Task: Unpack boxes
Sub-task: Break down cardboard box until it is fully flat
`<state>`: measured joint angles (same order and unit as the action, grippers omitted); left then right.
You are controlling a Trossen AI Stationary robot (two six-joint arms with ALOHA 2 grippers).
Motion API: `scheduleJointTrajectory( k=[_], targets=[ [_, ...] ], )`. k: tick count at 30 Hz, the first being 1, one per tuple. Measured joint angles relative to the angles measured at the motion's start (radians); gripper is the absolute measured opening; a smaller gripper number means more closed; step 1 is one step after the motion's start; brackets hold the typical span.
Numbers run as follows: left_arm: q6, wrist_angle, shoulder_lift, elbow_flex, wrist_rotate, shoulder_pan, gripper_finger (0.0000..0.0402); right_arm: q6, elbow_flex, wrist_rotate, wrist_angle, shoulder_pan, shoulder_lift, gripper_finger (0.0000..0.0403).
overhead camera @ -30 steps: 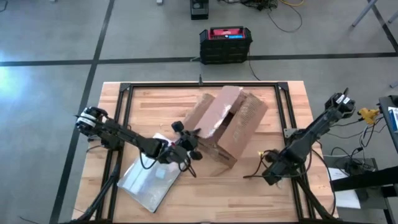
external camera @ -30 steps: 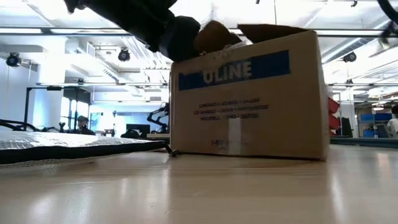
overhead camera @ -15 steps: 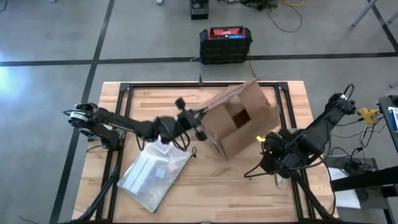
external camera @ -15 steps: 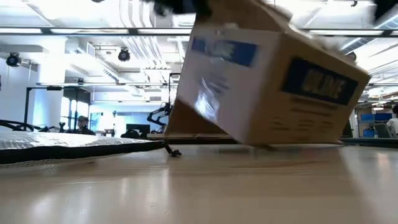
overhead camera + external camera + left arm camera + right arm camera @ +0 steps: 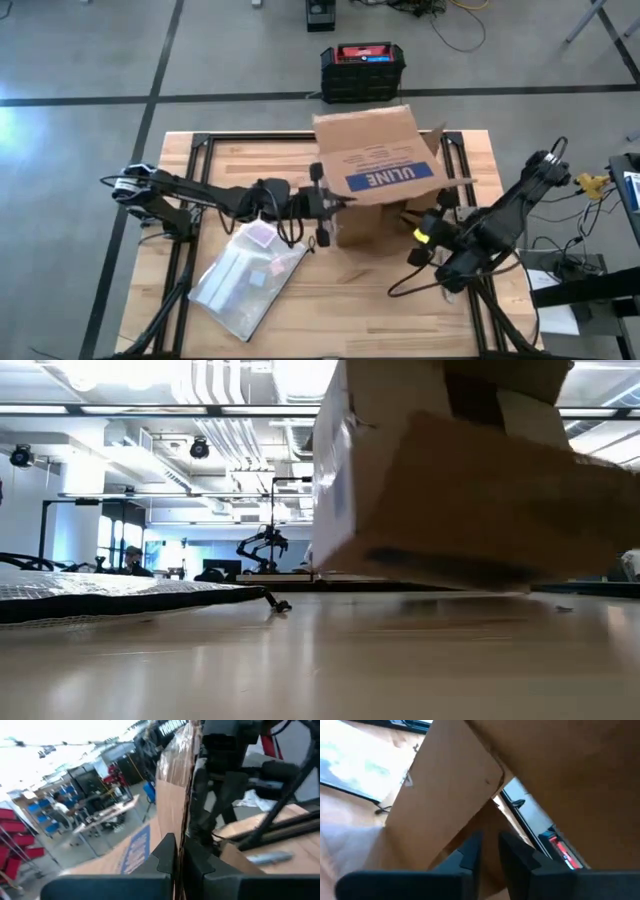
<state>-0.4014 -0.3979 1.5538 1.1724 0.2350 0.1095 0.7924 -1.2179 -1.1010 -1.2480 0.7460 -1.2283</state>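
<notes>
Box now tipped, left pincer clamped

Brown cardboard box with blue ULINE label and black print; pale striped wooden table with black frame; black case with red top; clear silvery bag; dark arms

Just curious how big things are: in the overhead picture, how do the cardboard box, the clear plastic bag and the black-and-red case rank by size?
1. Cardboard box, though lifted nearer the camera.
2. Clear plastic bag.
3. Black-and-red case, on the floor, farther away.
</notes>
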Motion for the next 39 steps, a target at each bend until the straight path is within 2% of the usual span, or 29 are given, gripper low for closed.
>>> scheduleJointTrajectory(
  k=[6, 11, 16, 19, 22, 25, 29, 31, 35, 39],
  targets=[
    [0.098, -0.04, 0.028, -0.029, -0.002, -0.001, 0.0, 0.117, 0.182, -0.029, 0.131, 0.0, -0.077, 0.0018],
    [0.141, -0.057, 0.05, -0.031, -0.088, 0.008, 0.0, 0.379, 0.288, -0.149, 0.139, -0.002, -0.16, 0.0002],
    [0.179, -0.087, 0.083, -0.03, -0.144, 0.009, 0.0, 0.602, 0.333, -0.18, 0.145, -0.062, -0.265, 0.0001],
    [0.209, -0.098, 0.109, -0.03, -0.146, 0.004, 0.0, 0.659, 0.313, -0.173, 0.211, -0.077, -0.323, 0.0],
    [0.23, -0.107, 0.134, -0.029, -0.138, -0.003, 0.0, 0.551, 0.24, -0.15, 0.317, -0.058, -0.366, 0.0],
    [0.245, -0.122, 0.152, -0.027, -0.097, -0.016, 0.0, 0.277, 0.153, -0.091, 0.495, -0.033, -0.402, 0.0],
    [0.251, -0.171, 0.167, -0.03, -0.097, -0.029, 0.0, -0.142, 0.081, 0.07, 0.753, -0.047, -0.469, 0.0],
    [0.253, -0.19, 0.167, -0.03, -0.113, -0.032, 0.0, -0.278, 0.051, 0.128, 0.796, -0.061, -0.511, 0.0],
    [0.255, -0.166, 0.167, -0.03, -0.123, -0.027, 0.0, -0.357, -0.007, 0.131, 0.744, -0.092, -0.574, 0.0],
    [0.255, -0.118, 0.166, -0.029, -0.15, -0.019, 0.0, -0.301, -0.019, 0.132, 0.601, -0.107, -0.595, 0.0]
  ],
)
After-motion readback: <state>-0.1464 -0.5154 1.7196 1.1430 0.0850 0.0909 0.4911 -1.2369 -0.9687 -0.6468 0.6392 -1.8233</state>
